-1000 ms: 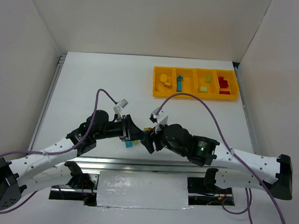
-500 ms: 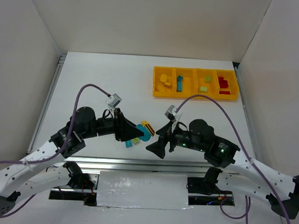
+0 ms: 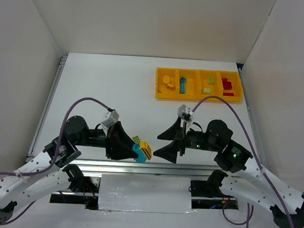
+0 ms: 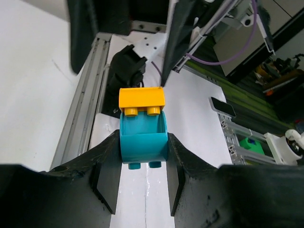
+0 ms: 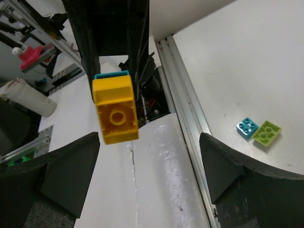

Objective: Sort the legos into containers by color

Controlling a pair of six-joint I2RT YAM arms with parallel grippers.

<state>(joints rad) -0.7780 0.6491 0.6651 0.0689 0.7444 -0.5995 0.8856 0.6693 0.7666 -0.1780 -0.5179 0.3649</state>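
My left gripper (image 3: 135, 150) is shut on a blue brick (image 4: 142, 137) with a yellow brick (image 4: 141, 99) stuck on its far end, held above the table's near edge. The stack shows in the top view (image 3: 143, 151) and in the right wrist view (image 5: 115, 111). My right gripper (image 3: 156, 146) is wide open and empty, facing the stack from the right, apart from it. A small blue brick (image 5: 247, 127) and a light green brick (image 5: 266, 132) lie on the table. The yellow tray (image 3: 198, 98) stands at the back right with sorted bricks in its four compartments.
The aluminium rail (image 3: 148, 168) and a white taped plate (image 3: 144, 192) run along the near edge under both grippers. White walls enclose the table on three sides. Purple cables (image 3: 209, 99) arch over both arms.
The two grippers, close together at the stack a second ago, have drawn apart. The left one kept the blue-and-yellow stack and moved toward the near edge. The right one backed off to the right, open.
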